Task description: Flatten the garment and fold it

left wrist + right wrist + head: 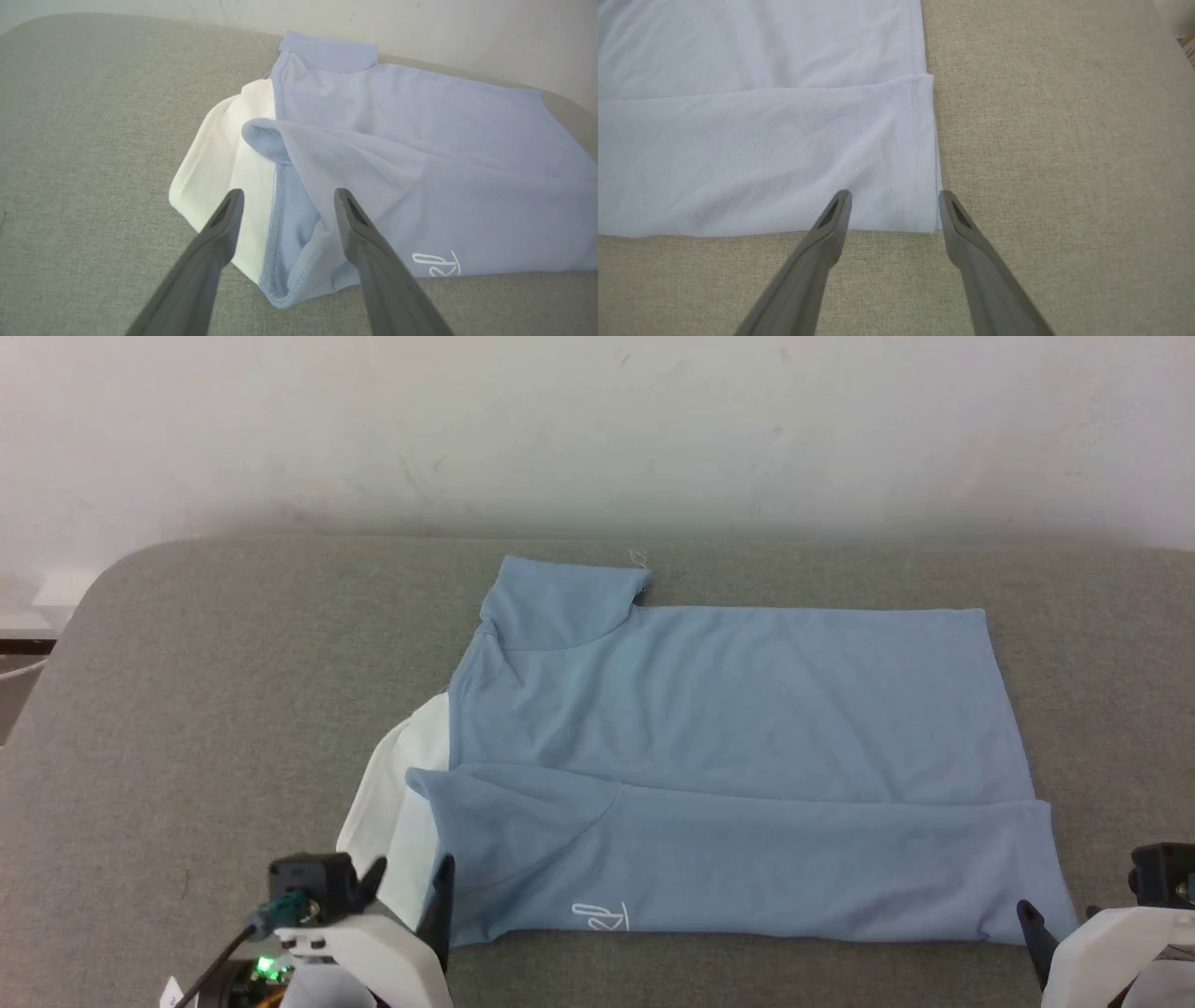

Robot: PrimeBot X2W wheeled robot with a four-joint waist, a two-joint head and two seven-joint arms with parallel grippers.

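Observation:
The garment (pixel 728 709), a light blue polo shirt, lies on the grey fabric surface (pixel 233 709) with its near long side folded over its middle. Its white collar (pixel 392 784) sticks out at the left, and the white script logo (pixel 602 917) shows on the near fold. My left gripper (pixel 412 873) is open at the near-left corner; in the left wrist view its fingers straddle the collar (pixel 219 149) and the shoulder edge. My right gripper (pixel 1060 915) is open at the near-right corner, its fingers (pixel 831 224) either side of the folded hem corner (pixel 920 154).
A pale wall (pixel 597 420) rises just behind the surface's far edge. The surface rounds off at its far-left corner (pixel 112 579), with a drop beyond. Bare grey fabric lies left of the collar and right of the hem.

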